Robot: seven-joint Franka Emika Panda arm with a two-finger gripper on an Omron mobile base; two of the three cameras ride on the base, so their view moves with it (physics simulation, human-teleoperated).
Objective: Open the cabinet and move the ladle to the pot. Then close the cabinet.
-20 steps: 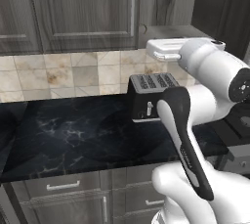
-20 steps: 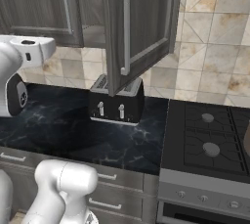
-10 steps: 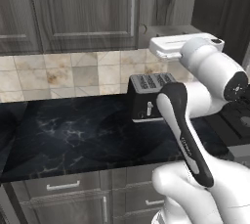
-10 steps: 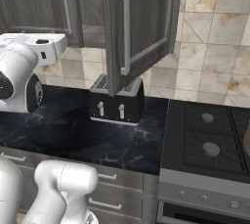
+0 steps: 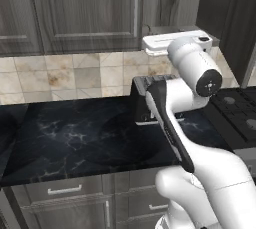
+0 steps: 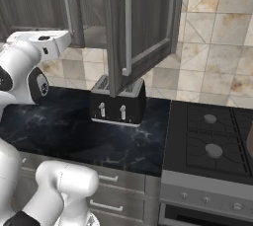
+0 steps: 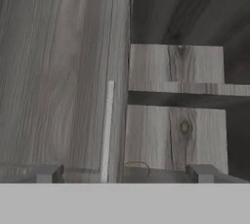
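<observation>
Claw is seen spread wide in the hand view, its two grey fingertips standing far apart at the bottom edge; nothing is held between them and nothing is touched. Claw is aimed into the cabinet, whose right door is swung out open over the toaster; left door is shut, with its silver bar handle upright. In the hand view the closed door face is seen at left with the handle as a pale strip, and the paler grey shelves inside the cabinet are seen at right. A thin curved wire-like shape, likely the ladle handle, is seen low on the bottom shelf just between the fingertips; the bowl cannot be made out. White hand is held level in front of the cabinet opening, above the toaster, which is partly hidden by the arm in the left base view. In the right base view the hand is seen at left, near the left door's handle. Toaster stands on the dark marbled bench beside the stove. Pot is only hinted at as a dark sliver at the right edge of the right base view; it cannot be told for sure
</observation>
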